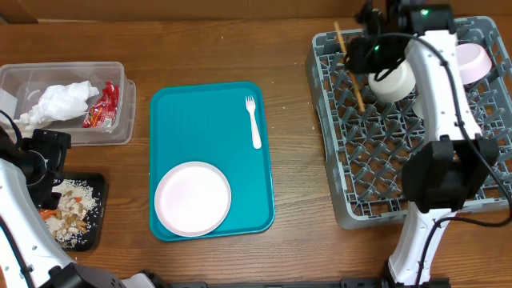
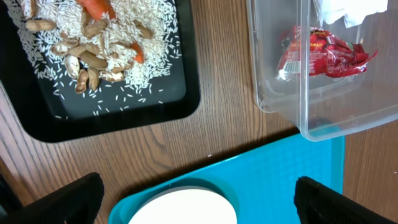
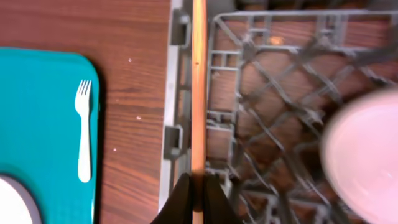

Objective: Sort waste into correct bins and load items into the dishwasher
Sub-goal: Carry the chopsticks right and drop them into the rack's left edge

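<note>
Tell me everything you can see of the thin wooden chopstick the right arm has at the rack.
The thin wooden chopstick is a straight, slender, light tan stick with no visible break. The right gripper has its dark fingers shut on it. In the overhead view it lies slanted over the far left corner of the large grey plastic dish rack, with one tip reaching past the rim. Whether it touches the rack's pegs cannot be told.
</note>
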Tool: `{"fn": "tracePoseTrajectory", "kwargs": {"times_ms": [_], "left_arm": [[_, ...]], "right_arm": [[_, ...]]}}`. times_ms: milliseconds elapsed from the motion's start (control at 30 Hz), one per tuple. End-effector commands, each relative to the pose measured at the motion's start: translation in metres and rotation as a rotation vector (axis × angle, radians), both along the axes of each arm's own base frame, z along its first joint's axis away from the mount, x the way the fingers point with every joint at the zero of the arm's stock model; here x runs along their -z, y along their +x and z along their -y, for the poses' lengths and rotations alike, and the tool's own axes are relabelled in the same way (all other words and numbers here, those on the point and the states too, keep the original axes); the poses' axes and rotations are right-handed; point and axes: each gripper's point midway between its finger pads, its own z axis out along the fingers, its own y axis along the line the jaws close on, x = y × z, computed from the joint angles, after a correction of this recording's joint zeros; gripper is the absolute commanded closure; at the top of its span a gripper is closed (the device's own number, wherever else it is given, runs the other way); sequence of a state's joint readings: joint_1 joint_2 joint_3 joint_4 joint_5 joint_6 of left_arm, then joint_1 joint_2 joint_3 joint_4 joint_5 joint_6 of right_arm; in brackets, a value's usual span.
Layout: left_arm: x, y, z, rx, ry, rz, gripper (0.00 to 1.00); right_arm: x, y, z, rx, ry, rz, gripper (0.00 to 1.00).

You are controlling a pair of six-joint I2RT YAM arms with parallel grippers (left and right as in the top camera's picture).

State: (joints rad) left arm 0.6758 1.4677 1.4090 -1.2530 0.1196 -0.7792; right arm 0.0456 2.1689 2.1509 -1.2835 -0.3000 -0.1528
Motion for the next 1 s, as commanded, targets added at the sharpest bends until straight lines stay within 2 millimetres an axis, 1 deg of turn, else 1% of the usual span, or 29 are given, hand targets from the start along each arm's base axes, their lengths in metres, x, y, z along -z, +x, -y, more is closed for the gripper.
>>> {"fn": "tracePoseTrajectory", "kwargs": {"times_ms": [0, 33, 100, 133, 167, 233, 333, 400, 467, 533, 600, 633, 700, 733, 767, 800, 867, 967], "left_arm": [[-0.001, 0.001, -0.002, 0.008, 0.011, -0.002, 0.00], [-0.001, 0.001, -0.002, 0.008, 0.011, -0.002, 0.00], [-0.001, 0.001, -0.002, 0.008, 0.011, -0.002, 0.00], [-0.001, 0.001, -0.002, 0.008, 0.011, -0.001, 0.00], [-0.001, 0.001, -0.002, 0.008, 0.011, -0.002, 0.00], [-0.001, 0.001, -0.002, 0.008, 0.011, -0.002, 0.00], [-0.001, 0.001, -0.002, 0.008, 0.011, -0.001, 0.00], [-0.001, 0.001, -0.002, 0.008, 0.011, -0.002, 0.00], [-0.001, 0.001, -0.002, 0.008, 0.011, -0.002, 0.00], [-0.001, 0.001, -0.002, 0.008, 0.011, -0.002, 0.00], [-0.001, 0.001, -0.002, 0.008, 0.011, -0.002, 0.00], [-0.001, 0.001, -0.002, 0.008, 0.011, -0.002, 0.00], [-0.001, 0.001, -0.002, 0.008, 0.011, -0.002, 0.00], [-0.001, 0.001, -0.002, 0.008, 0.011, -0.001, 0.00], [-0.001, 0.001, -0.002, 0.008, 0.011, -0.002, 0.00], [-0.001, 0.001, -0.002, 0.008, 0.011, -0.002, 0.00], [-0.001, 0.001, -0.002, 0.008, 0.011, -0.002, 0.00], [-0.001, 0.001, -0.002, 0.008, 0.011, -0.002, 0.00]], "right_arm": [[0.017, -0.004, -0.018, -0.056, 0.019, -0.001, 0.96], [0.021, -0.003, -0.017, -0.043, 0.018, -0.003, 0.91], [0.028, 0.003, -0.007, 0.037, -0.022, -0.004, 0.73], [0.029, 0.005, -0.004, 0.055, -0.037, -0.001, 0.64], [0.029, 0.006, -0.001, 0.068, -0.048, 0.004, 0.59], [0.027, 0.008, -0.001, 0.071, -0.052, 0.013, 0.57], [0.025, 0.005, -0.001, 0.070, -0.051, 0.003, 0.56], [0.020, 0.002, -0.008, 0.080, -0.035, -0.004, 0.56], [0.006, -0.002, -0.023, 0.050, 0.005, 0.001, 0.56], [-0.017, -0.007, -0.048, -0.002, 0.048, 0.037, 0.56], [-0.033, -0.012, -0.069, -0.044, 0.080, 0.070, 0.56], [-0.038, -0.014, -0.080, -0.053, 0.093, 0.081, 0.56], [-0.042, -0.019, -0.109, -0.071, 0.115, 0.086, 0.55], [-0.038, -0.021, -0.123, -0.079, 0.113, 0.082, 0.55], [-0.034, -0.023, -0.132, -0.066, 0.100, 0.079, 0.55], [-0.024, -0.024, -0.144, -0.025, 0.062, 0.076, 0.55], [-0.003, -0.026, -0.162, 0.032, -0.010, 0.081, 0.55], [0.026, -0.032, -0.183, 0.063, -0.074, 0.085, 0.53]]}}
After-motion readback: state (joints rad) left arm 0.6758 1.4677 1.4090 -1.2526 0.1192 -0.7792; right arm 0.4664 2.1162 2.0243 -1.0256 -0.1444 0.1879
